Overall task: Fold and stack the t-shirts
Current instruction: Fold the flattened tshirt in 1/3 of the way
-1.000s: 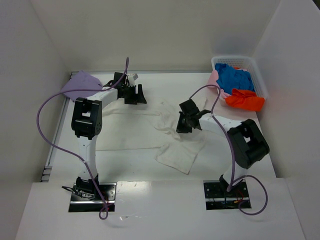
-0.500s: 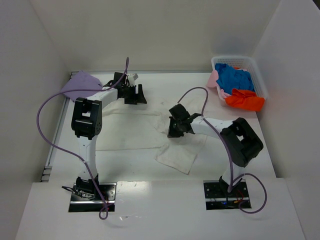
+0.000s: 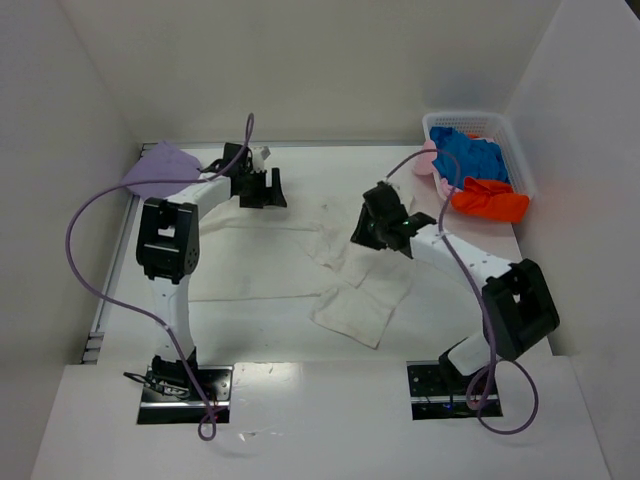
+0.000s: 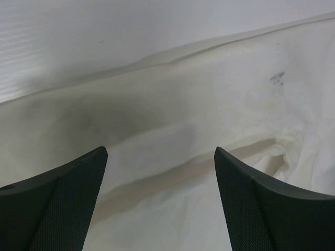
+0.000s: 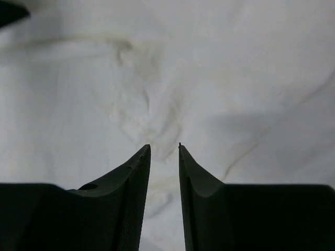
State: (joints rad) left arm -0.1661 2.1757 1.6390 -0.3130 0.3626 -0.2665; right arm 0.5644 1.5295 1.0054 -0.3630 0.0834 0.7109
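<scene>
The off-white t-shirt (image 3: 262,262) lies spread over the middle of the table, rumpled and partly folded at its right side (image 3: 358,305). My left gripper (image 3: 262,190) hangs wide open over the shirt's far edge; in the left wrist view the left gripper (image 4: 159,151) has only cloth (image 4: 209,104) beneath it. My right gripper (image 3: 368,236) is raised well above the shirt's right part. In the right wrist view the right gripper (image 5: 164,146) has its jaws a narrow gap apart, with wrinkled cloth (image 5: 235,78) below and nothing pinched. A lavender t-shirt (image 3: 160,168) sits at the far left.
A white mesh basket (image 3: 517,150) stands at the far right corner, holding a blue t-shirt (image 3: 468,155), with an orange-red one (image 3: 490,203) and a pale pink one (image 3: 428,158) spilling over its rim. White walls close in the table on three sides.
My right gripper swung left over the shirt, then back to the right and farther away, and its jaws parted, letting go of the cloth. The left gripper shifted slightly and opened a little wider.
</scene>
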